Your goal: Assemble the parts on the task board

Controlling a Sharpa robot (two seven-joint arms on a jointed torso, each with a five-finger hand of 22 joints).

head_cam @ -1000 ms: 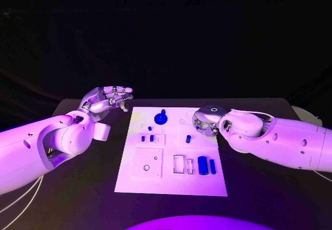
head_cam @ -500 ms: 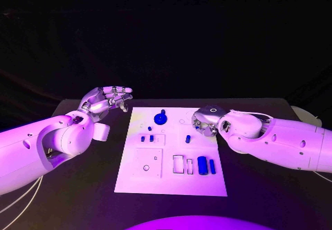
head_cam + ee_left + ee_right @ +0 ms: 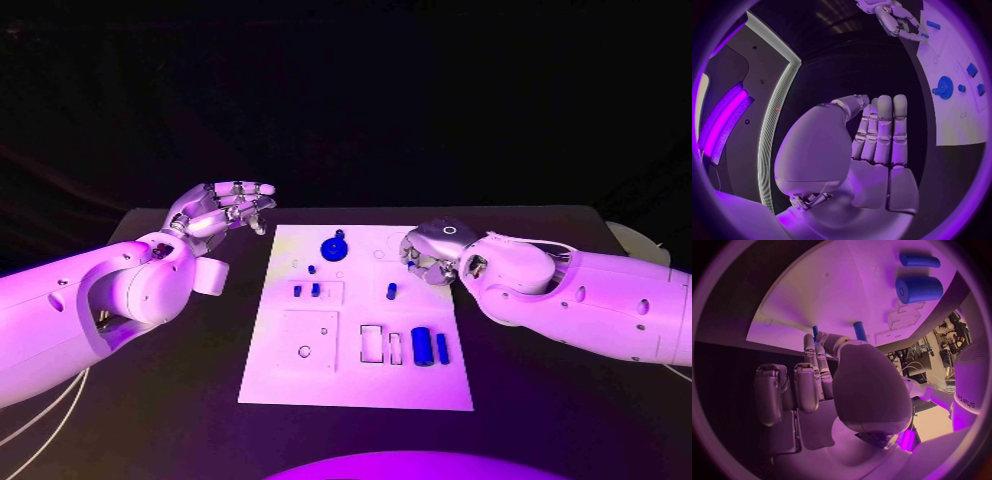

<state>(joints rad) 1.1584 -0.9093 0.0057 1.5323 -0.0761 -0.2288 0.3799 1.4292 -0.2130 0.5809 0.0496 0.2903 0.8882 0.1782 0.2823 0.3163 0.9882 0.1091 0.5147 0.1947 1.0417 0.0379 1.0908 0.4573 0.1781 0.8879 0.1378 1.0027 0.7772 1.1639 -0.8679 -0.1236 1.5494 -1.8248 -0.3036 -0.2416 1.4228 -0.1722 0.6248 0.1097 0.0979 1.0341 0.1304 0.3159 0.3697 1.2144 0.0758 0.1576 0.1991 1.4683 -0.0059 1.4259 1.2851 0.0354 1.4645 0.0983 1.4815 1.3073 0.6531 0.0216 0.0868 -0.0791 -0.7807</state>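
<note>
The white task board [image 3: 361, 385] lies mid-table. On it are a round blue knob [image 3: 335, 246] [image 3: 945, 86], three small blue pieces [image 3: 307, 290], an upright blue peg [image 3: 391, 290] [image 3: 859, 330], a thick blue cylinder [image 3: 421, 344] [image 3: 918, 289] and a thin blue bar [image 3: 443, 347] [image 3: 919, 260]. My right hand [image 3: 430, 255] [image 3: 895, 17] hovers over the board's far right part, fingers curled down, pinching a small blue part [image 3: 815, 332] at its fingertips. My left hand [image 3: 224, 208] [image 3: 876, 135] is raised beyond the board's far left corner, fingers stretched side by side, holding nothing.
The black table [image 3: 159, 400] has bare room on both sides of the board. A pale round object [image 3: 636, 240] sits at the table's far right edge, behind my right arm.
My right hand has shifted slightly toward the board's right edge and turned a little. The left hand and the parts on the board have stayed put.
</note>
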